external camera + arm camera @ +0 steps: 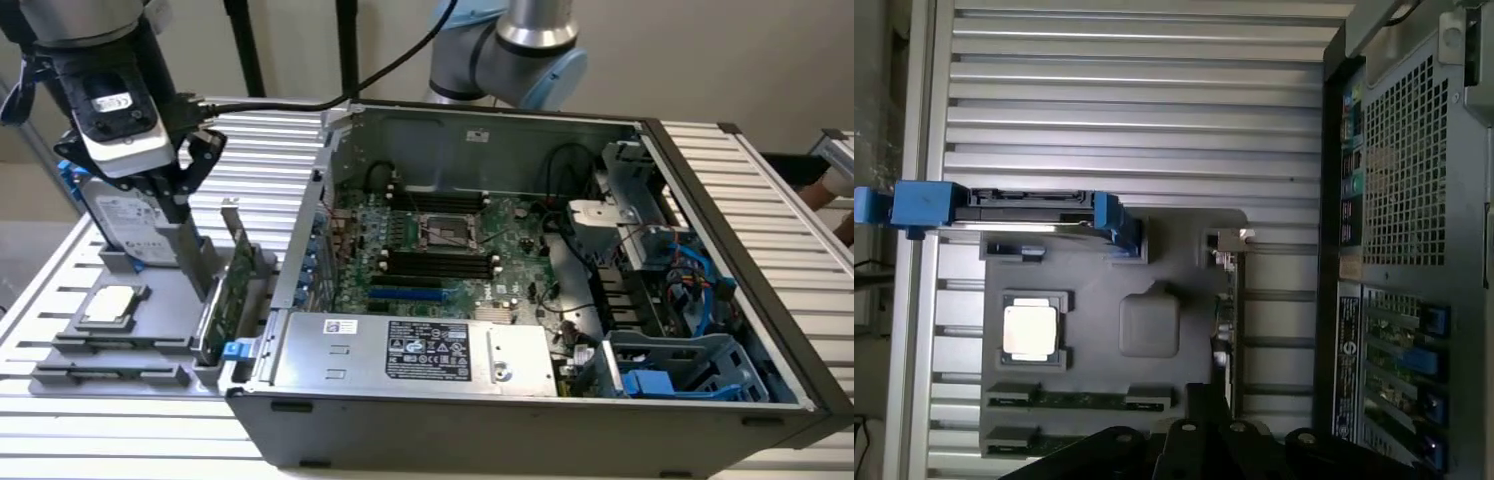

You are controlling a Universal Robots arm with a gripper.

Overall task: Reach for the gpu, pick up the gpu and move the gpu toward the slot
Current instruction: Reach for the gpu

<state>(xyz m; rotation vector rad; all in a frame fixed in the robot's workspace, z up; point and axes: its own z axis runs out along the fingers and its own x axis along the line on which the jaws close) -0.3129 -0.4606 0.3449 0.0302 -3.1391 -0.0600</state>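
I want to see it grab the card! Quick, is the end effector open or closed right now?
End effector: cannot tell if open or closed; it hangs just beside the gpu, which stands on edge outside the computer case.

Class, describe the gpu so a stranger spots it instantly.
Beside the open computer case, toward the exterior view's left, sits a grey tray. On its case-side edge stands the gpu: thin, green, silver-bracketed, unlike the blue-railed hard drive or square chip.

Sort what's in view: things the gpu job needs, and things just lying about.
Job: gpu; gripper near it; motherboard slots in the open computer case.
Lying about: hard drive with blue rails; square silver chip.
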